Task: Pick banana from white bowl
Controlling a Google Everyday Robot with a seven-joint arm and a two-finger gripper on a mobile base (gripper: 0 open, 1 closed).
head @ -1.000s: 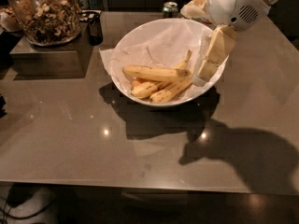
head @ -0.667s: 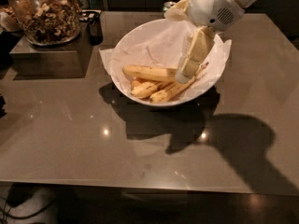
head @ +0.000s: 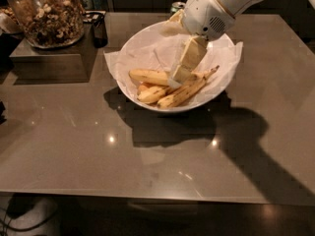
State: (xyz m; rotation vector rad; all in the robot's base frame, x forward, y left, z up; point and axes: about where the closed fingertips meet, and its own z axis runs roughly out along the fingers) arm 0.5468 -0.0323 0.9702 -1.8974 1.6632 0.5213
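Nothing legible anywhere, no text, label, brand, number or sign to read, pincer (head: 178, 75) down inside the bowl (head: 142, 45), tip over the middle of the banana (head: 147, 76), bowl on the worktop (head: 147, 161)

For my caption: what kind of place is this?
Probably a kitchen or snack area: the counter holds a white bowl of bananas and a jar of nuts; the hand is inside the bowl.

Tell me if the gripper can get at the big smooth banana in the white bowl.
Probably yes. The gripper is down inside the white bowl, over the middle of the banana; nothing covers it, and the spotted bananas lie beside it.
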